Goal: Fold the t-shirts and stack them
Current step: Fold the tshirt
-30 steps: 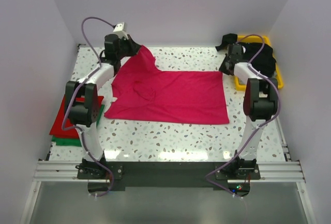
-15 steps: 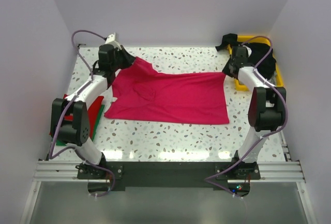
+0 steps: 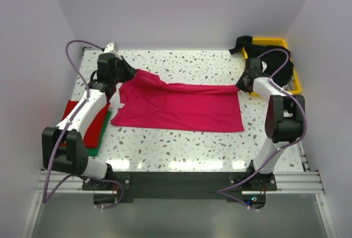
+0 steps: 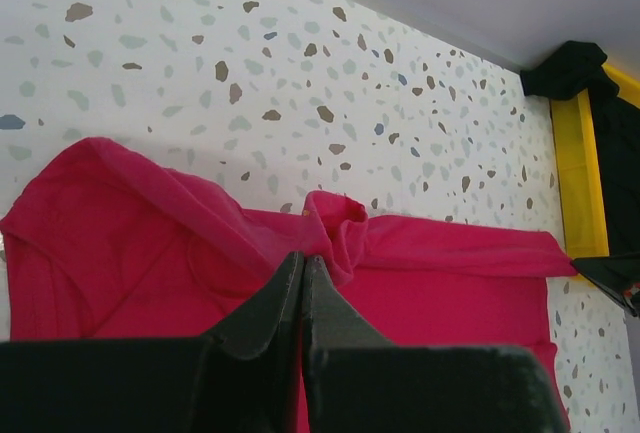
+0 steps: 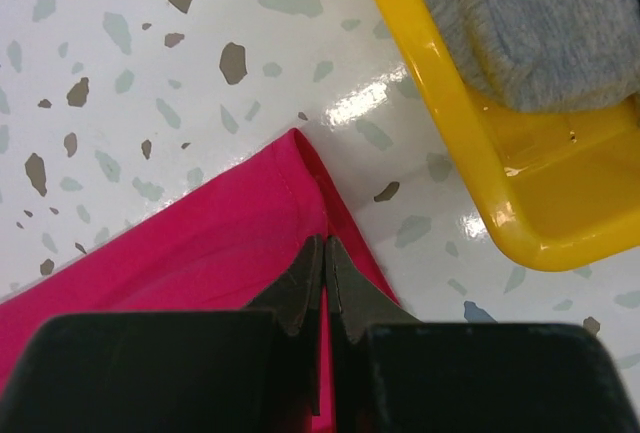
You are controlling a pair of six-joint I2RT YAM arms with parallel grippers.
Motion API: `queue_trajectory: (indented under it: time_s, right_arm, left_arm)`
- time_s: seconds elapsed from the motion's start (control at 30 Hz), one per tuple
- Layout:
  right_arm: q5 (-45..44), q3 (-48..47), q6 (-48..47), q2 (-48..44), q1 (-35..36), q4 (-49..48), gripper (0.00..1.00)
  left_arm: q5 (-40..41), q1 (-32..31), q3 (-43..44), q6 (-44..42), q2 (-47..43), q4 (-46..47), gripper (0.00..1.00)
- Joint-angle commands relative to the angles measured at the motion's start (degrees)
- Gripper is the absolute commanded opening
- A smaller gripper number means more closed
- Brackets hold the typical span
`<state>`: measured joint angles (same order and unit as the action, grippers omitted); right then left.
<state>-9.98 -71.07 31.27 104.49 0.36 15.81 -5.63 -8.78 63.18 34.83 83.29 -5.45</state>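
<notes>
A magenta-pink t-shirt (image 3: 181, 109) lies spread across the middle of the table. Its far edge is lifted into a loose fold between my two grippers. My left gripper (image 3: 133, 75) is shut on the far left part of the shirt, and in the left wrist view the cloth (image 4: 450, 283) bunches just ahead of the closed jaws (image 4: 303, 258). At the far right corner my right gripper (image 3: 238, 86) is shut on the hem (image 5: 290, 178), its jaws (image 5: 323, 243) pressed together. A folded red t-shirt (image 3: 82, 118) rests on a green one (image 3: 99, 142) at the left edge.
A yellow tray (image 3: 272, 41) stands at the back right with black t-shirts (image 3: 280, 65) heaped in it, one draped over its far corner (image 3: 240, 44). The tray rim (image 5: 450, 83) is close to the right gripper. White walls enclose the table on three sides.
The left gripper has moved left and down with the shirt's raised far corner, and the right has shifted slightly. The far edge now slopes unevenly down from the left gripper to the right. The left elbow swung outward.
</notes>
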Motion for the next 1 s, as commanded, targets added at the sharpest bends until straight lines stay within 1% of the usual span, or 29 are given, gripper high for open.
queue_trajectory:
  time_s: [0.0, 0.27, 0.47, 0.73, 0.97]
  right_arm:
    - [-1.8, 0.8, 2.1, -3.1, -0.1, -0.5, 0.0]
    - [-1.4, 4.8, 5.2, -5.1, -0.2, -1.3, 0.0]
    - [-0.2, 8.6, 7.2, -7.2, -0.2, -3.2, 0.0]
    - [-0.7, 10.7, 8.6, -8.4, -0.2, -3.5, 0.0]
    - [-0.7, 13.7, 9.8, -12.2, -0.2, -4.2, 0.0]
  left_arm:
    - [1.0, -0.2, -1.0, -1.1, -3.5, -3.2, 0.0]
    - [1.9, -0.1, -5.4, -1.0, -8.8, -5.2, 0.0]
    - [2.4, 0.0, -6.9, -0.8, -12.0, -6.3, 0.0]
    - [2.6, 0.4, -8.2, -1.8, -14.8, -8.5, 0.0]
    - [2.9, 0.6, -10.4, -2.0, -16.4, -9.4, 0.0]
